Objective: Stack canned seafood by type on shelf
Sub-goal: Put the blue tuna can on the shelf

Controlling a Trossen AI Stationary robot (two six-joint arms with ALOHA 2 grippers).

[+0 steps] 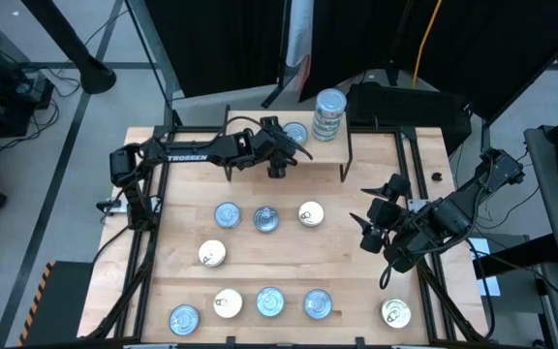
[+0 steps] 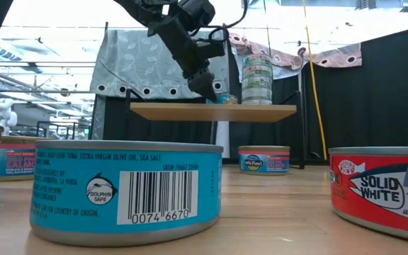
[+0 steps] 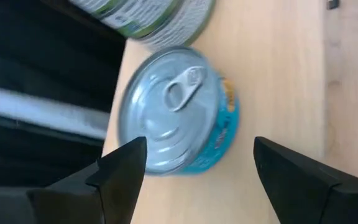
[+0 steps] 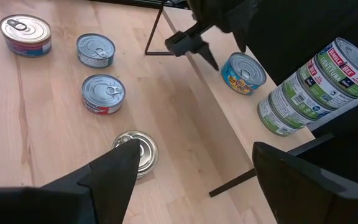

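Now blue tin [image 3: 176, 112] sits flat on shelf [image 3: 278, 74], pull-tab up.

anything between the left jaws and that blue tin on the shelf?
Nothing. In the left wrist view the open left gripper hangs just off the blue tin, only bare shelf between.

Ten loose tins [image 1: 227, 214] on the table, one shelf [image 1: 311, 139], two arms.

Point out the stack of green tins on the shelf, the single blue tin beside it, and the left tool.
stack of green tins [image 4: 312, 84], right wrist view, on the side labels.
single blue tin [image 3: 173, 106], left wrist view, on the lid by the pull tab.
left tool [image 1: 277, 160], high view, between the open fingertips above the shelf.
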